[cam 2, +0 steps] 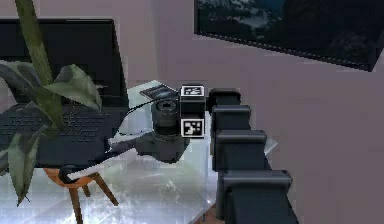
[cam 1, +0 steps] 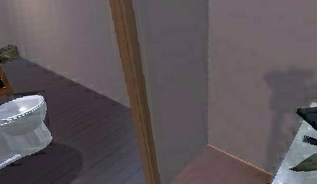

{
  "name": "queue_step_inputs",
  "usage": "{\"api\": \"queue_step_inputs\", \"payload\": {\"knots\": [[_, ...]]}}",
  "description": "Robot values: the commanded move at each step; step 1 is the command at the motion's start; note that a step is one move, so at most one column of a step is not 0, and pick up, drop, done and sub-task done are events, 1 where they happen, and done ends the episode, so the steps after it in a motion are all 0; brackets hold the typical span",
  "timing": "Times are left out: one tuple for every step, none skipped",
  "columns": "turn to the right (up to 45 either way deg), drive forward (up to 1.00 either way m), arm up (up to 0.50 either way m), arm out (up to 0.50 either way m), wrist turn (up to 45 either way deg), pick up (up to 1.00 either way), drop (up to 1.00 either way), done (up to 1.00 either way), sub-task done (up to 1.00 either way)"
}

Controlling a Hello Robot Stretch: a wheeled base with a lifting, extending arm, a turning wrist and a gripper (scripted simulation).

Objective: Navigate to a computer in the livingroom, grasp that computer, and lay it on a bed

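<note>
Progress: you have reached the computer (cam 2: 60, 122). I judge the navigation done and the grasp in hand. The lift, the drive to a bed and the laying down are all left.
Computer: open and dark, it lies flat on the table (cam 2: 150, 192). Its lid stands toward the table's far edge and its keyboard reaches toward the table's middle.
Claw: the claw (cam 2: 112, 153) is at the computer's near corner. With the computer right behind it, you cannot tell whether it holds anything or even touches.
Hidden: the plant (cam 2: 40, 90) crosses the keyboard at the arm side view's left. The thin fingers get lost against the dark computer. The orange legs (cam 2: 80, 192) seen through the tabletop are hard to name.
Cut off: the table's corner at the forward view's lower right, past the door frame (cam 1: 135, 83) and the toilet (cam 1: 14, 123).
</note>
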Motion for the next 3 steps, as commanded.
{"api": "queue_step_inputs", "payload": {"knots": [[0.0, 0.0, 0.0, 0.0, -45.0, 0.0, 0.0, 0.0, 0.0], [0.0, 0.0, 0.0, 0.0, -15.0, 0.0, 0.0, 0.0, 0.0], [0.0, 0.0, 0.0, -0.14, 0.0, 0.0, 0.0, 0.0, 0.0]]}}
